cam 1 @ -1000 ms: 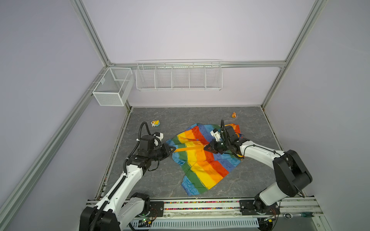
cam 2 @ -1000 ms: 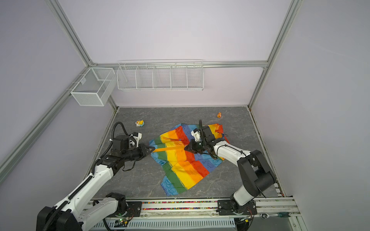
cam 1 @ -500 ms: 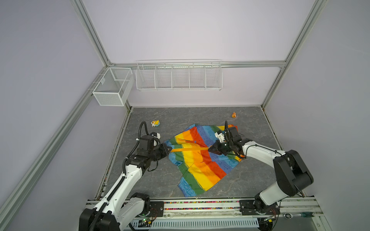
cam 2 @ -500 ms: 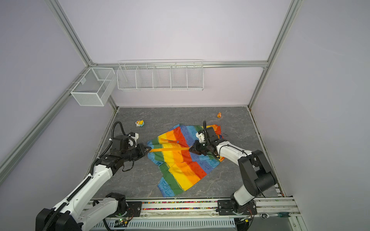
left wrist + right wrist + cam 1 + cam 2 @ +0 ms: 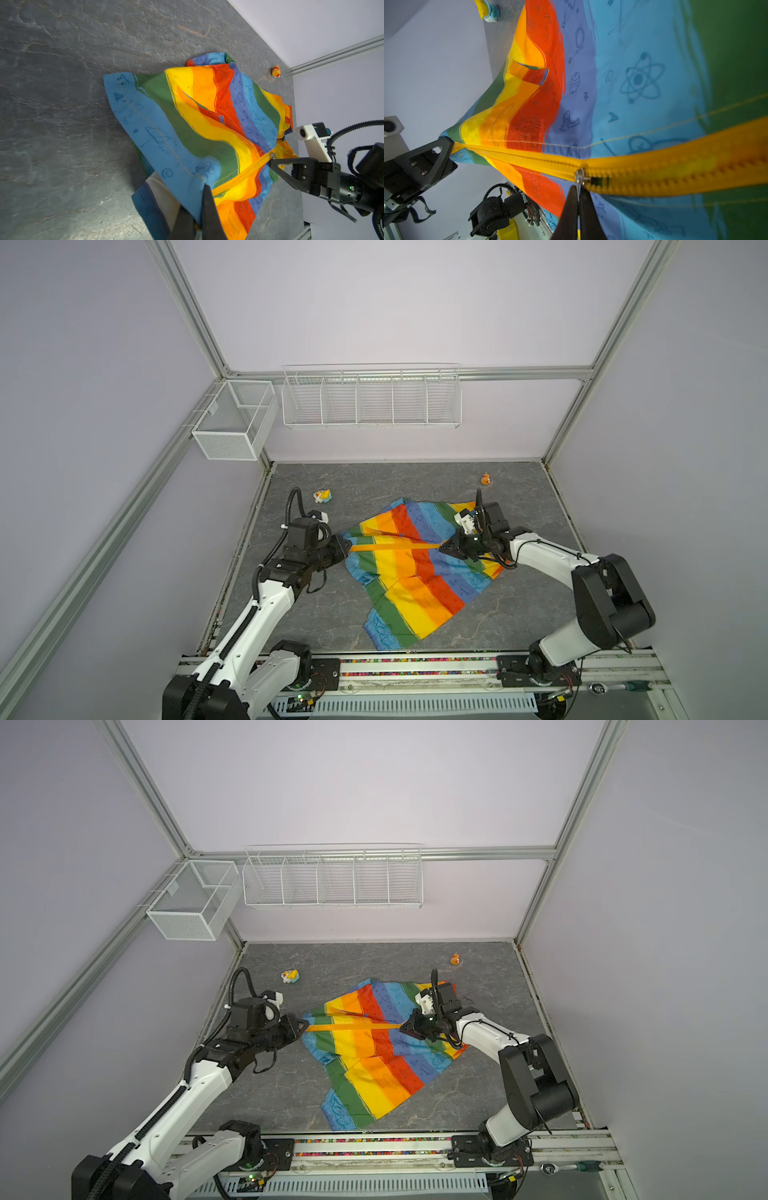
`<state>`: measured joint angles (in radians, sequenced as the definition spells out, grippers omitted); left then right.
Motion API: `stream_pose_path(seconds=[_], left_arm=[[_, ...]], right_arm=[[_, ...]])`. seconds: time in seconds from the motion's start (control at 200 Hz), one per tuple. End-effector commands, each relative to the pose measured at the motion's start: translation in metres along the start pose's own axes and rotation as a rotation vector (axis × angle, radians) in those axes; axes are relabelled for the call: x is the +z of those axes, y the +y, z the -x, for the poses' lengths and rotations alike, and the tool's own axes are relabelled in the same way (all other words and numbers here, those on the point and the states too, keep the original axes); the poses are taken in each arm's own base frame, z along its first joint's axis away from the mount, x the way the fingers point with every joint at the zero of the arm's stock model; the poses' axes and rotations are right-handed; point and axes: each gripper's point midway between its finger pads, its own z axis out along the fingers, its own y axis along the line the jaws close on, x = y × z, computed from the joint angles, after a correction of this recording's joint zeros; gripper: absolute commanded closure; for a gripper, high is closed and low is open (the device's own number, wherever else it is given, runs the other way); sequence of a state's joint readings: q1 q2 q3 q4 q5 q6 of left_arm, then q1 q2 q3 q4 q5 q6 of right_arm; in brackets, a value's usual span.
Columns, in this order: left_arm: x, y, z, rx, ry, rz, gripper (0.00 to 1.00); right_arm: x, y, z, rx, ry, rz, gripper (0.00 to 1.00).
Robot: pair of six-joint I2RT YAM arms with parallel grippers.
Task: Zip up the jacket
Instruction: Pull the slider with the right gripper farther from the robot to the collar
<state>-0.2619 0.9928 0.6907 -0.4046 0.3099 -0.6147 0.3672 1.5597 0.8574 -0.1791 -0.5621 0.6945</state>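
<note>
The grey stone-patterned tabletop carries the jacket, spread out in rainbow stripes at its middle, one part trailing toward the near rail. The left arm rises from that rail, bends at the elbow and runs low and nearly level toward the jacket's blue hem. The right arm folds back at its elbow and stretches leftward over the cloth's far right part. The left gripper has its jaws pinched on the hem at the end of the zipper band. That band runs taut and straight across to the right gripper, whose jaws are closed on the small metal zipper pull. A yellow toy and an orange toy lie farther back, clear of the jacket.
</note>
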Motion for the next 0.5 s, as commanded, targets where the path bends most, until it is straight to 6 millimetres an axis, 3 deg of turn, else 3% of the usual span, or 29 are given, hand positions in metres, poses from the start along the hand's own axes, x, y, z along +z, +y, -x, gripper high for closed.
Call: stream_pose_path(seconds=[0.0,0.495], left_arm=[[-0.011,0.005,0.023,0.022,-0.085,0.06,1.0],[-0.012,0.007,0.025,0.022,-0.097,0.07,1.0]], right_arm=[[-0.011,-0.028,0.0,0.039,-0.023,-0.086,0.93],[-0.047,-0.075,0.026,0.148,-0.105,-0.128,0.93]])
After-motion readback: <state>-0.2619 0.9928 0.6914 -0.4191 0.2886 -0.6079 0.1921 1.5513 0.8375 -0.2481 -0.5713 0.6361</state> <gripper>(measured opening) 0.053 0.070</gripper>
